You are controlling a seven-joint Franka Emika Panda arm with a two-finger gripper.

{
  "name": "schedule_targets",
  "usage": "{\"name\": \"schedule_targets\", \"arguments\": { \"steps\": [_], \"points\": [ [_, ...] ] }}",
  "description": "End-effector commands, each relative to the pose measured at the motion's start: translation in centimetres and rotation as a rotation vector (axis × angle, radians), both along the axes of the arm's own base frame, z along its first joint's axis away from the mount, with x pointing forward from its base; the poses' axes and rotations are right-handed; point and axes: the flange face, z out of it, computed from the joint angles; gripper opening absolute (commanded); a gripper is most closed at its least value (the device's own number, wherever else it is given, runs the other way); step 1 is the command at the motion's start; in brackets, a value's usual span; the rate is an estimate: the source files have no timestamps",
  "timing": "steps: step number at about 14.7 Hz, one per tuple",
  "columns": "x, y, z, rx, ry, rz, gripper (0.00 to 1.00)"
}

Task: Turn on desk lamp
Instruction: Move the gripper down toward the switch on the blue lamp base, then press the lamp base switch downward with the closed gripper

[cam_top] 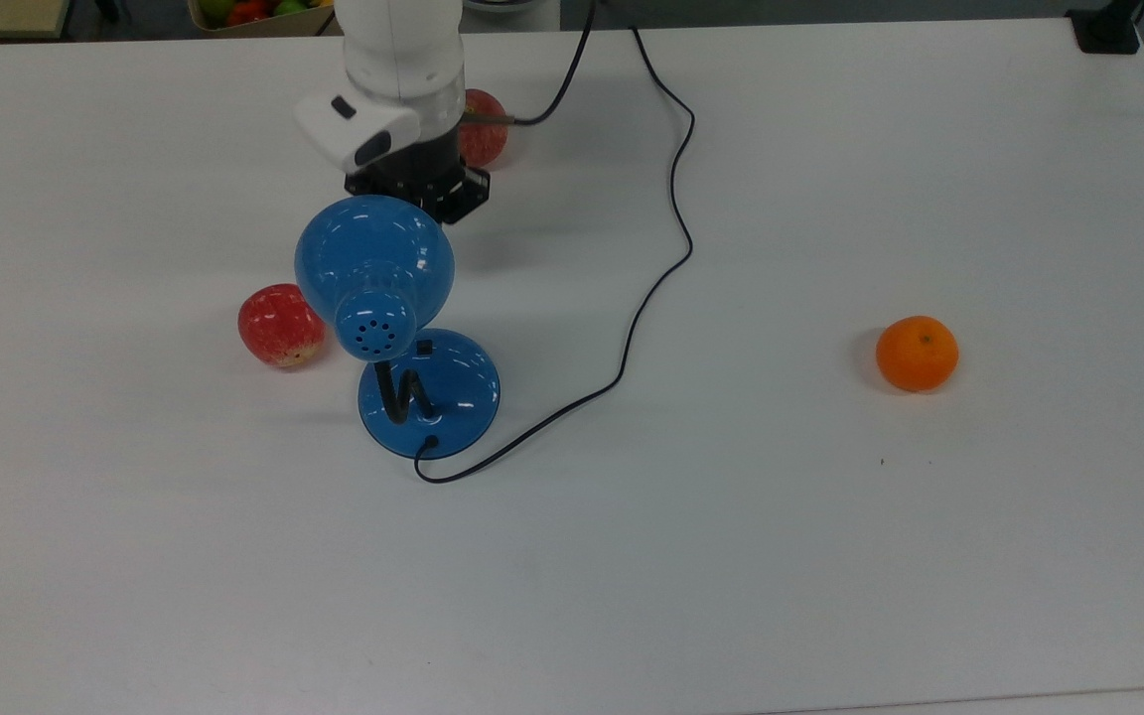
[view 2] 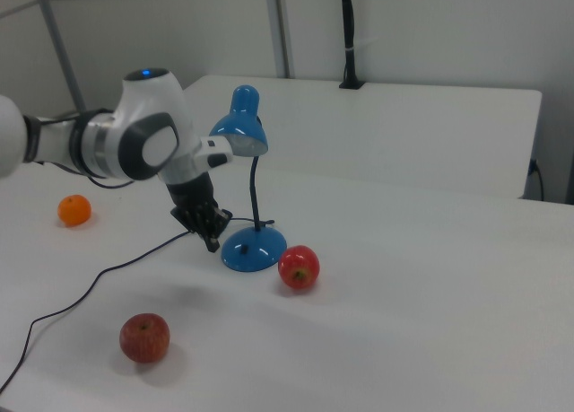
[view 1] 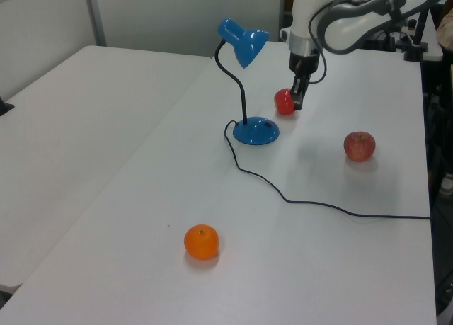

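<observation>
White counter is occupied by the blue desk lamp; claw is poised clenched near its base, nothing grasped.

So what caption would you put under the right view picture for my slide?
Robot gripper hovers beside the blue desk lamp, with two apples nearby.

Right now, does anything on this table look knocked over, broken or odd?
Nothing stands out. The lamp stands upright on its base, its cord trails loosely across the table, and the two apples and the orange sit whole.
</observation>
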Motion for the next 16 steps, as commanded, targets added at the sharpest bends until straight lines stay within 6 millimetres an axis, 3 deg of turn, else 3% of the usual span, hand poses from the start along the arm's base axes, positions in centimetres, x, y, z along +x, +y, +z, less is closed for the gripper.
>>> {"name": "schedule_targets", "arguments": {
  "steps": [1, 16],
  "points": [
    [0.9, -0.5, -3.2, 0.009, -0.061, 0.003, 0.0],
    [4.0, 0.1, -6.1, 0.027, -0.29, 0.036, 0.0]
  ]
}}
